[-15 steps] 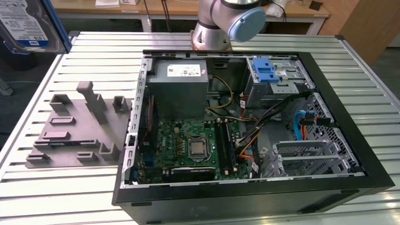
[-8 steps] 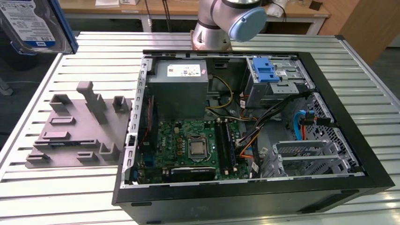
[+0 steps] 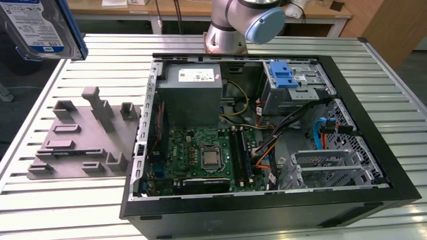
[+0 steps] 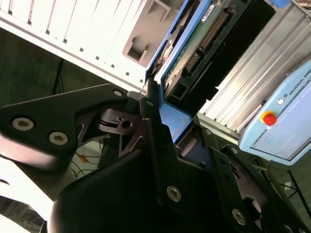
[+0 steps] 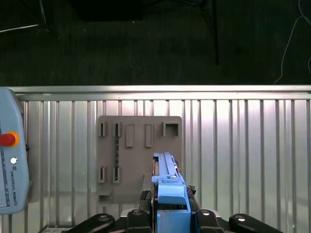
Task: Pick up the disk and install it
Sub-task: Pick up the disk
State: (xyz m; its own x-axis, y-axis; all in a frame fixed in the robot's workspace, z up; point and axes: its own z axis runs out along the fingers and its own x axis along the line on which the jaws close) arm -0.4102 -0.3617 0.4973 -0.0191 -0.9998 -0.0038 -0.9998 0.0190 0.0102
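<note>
Ribbed metal slats are seen across the whole worktop (image 3: 373, 75), with a dark floor beyond its edge in the first wrist view. One open computer case (image 3: 373, 197) is laid on its side in the middle of the exterior view. Inside it, one grey power-supply box (image 3: 192, 92), one green mainboard (image 3: 207, 155) and one silver cage with a blue latch (image 3: 287, 75) can be counted. One grey slotted holder (image 3: 80, 145) is placed just beside the case, on the exterior view's left. One robot arm (image 3: 240, 22) is mounted behind the case, at the upper middle of that view. One pendant with a red button (image 5: 9, 165) is lying on the slats.

One disk (image 3: 37, 27) is found: it is held in the air at the upper left of the exterior view, well apart from the case and above the holder. In both wrist views the claw (image 5: 170, 216) is closed on the disk, which is gripped by its blue rails between the two black fingers (image 4: 153, 121). The disk is seen edge-on and extends straight out from the claw.
</note>
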